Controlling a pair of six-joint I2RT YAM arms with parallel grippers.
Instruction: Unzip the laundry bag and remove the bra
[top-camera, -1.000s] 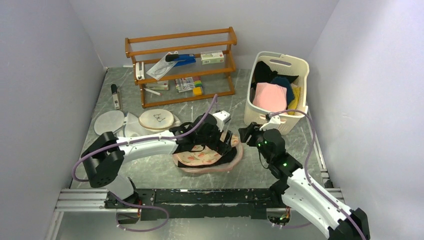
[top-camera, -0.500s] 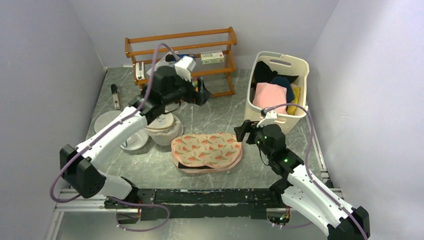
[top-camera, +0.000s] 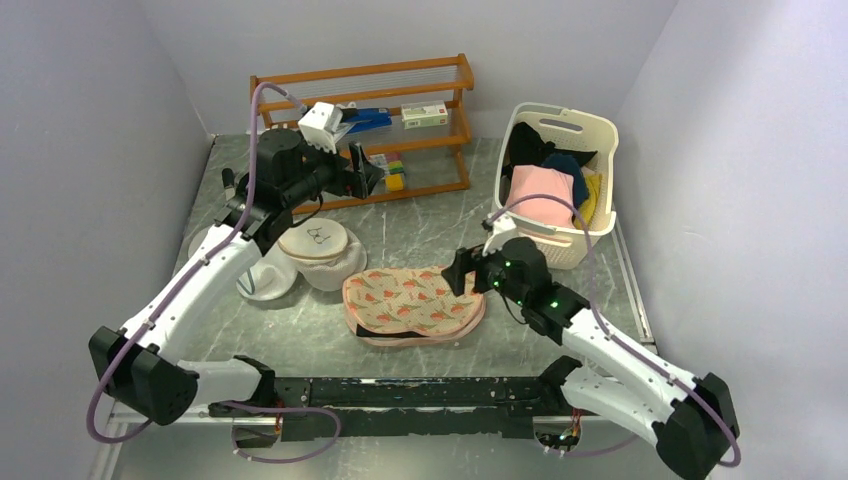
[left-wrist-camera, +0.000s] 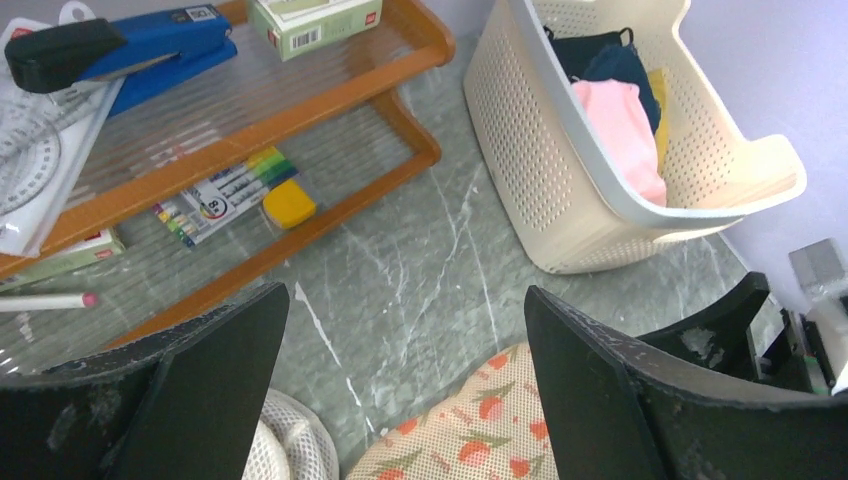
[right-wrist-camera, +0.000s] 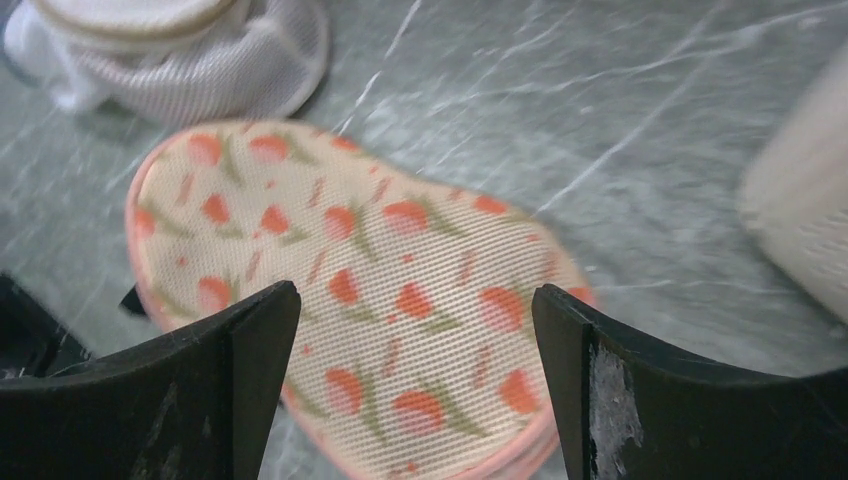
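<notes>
Near the centre of the top view, the bag (top-camera: 415, 300) lies flat on the table (top-camera: 420, 225) and, as far as shows, is unzipped along its lower edge. No bra is out, so I judge that only removal remains (a dark scrap at its lower-left edge could be a strap or a zip pull; I cannot tell). The right fingers (right-wrist-camera: 610, 400) hang spread wide over the bag's right lobe, holding nothing. The left fingers (left-wrist-camera: 590, 400), equally wide and empty, are at the upper left before the shelf (top-camera: 365, 75), well apart from the bag. The bag is two-lobed open mesh, peach with an orange-red leafy print and pink trim, soft-looking and slightly domed. The table is grey with pale veins, like stone.
</notes>
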